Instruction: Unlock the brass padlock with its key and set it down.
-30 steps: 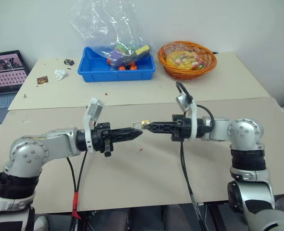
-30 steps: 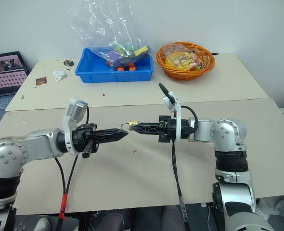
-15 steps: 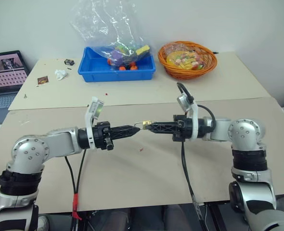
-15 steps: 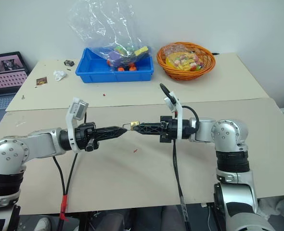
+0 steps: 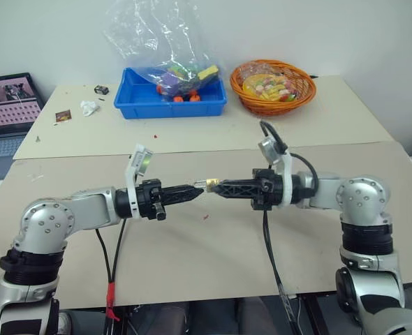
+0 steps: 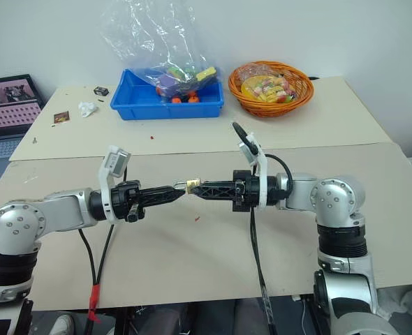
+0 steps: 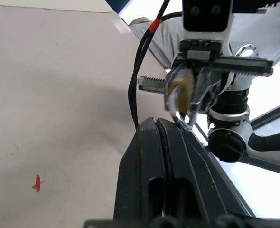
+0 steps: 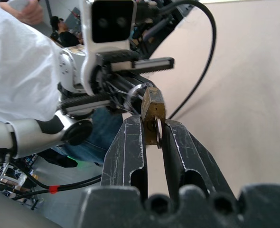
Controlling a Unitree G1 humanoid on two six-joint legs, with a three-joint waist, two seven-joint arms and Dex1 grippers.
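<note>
The brass padlock (image 5: 211,184) hangs in the air above the tan tabletop (image 5: 206,258), between two grippers that meet tip to tip. My right gripper (image 5: 216,186) is shut on the lock body (image 8: 152,110). A small silvery ring (image 8: 158,128) sits at the body's end between the right fingers (image 8: 130,142); it looks like the key, but I cannot tell for sure. My left gripper (image 5: 200,189) is shut, and its tips meet the silver shackle (image 7: 183,121) of the padlock (image 7: 180,88).
On the far table stand a blue bin (image 5: 140,105) with a clear plastic bag (image 5: 157,35), an orange basket (image 5: 251,101) of sweets, and small scraps (image 5: 87,107). A laptop (image 5: 7,105) sits far left. Cables (image 5: 269,237) hang under both wrists. A person's white sleeve (image 8: 16,71) shows nearby.
Almost nothing differs. Both grippers stay tip to tip with the padlock between them; the left forearm sits a little more level.
</note>
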